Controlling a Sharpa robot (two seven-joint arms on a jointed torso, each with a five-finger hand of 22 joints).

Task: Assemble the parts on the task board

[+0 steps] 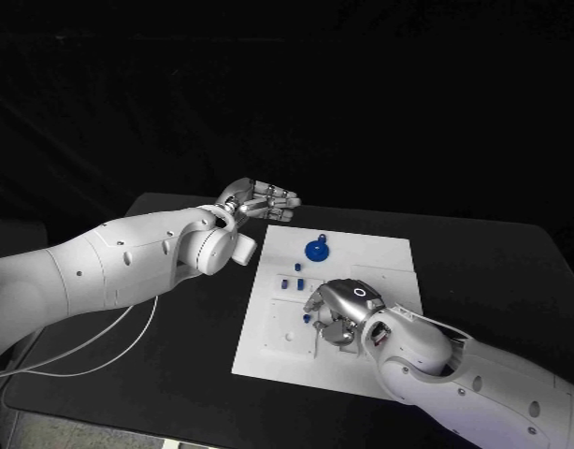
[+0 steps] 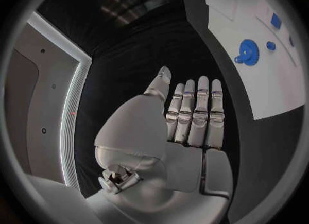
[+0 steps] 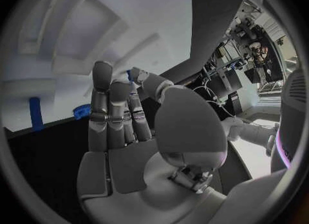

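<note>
White rectangular task board lay mid black table. Round blue disc part sat at its far end. Left hand hovered beyond its far-left corner, fingers straight, empty. Right hand moved over its near middle; grip indiscernible.

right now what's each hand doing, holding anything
Left hand: open, fingers straight, holding nothing, off the task board.
Right hand: over the board; a grip cannot be told.
</note>
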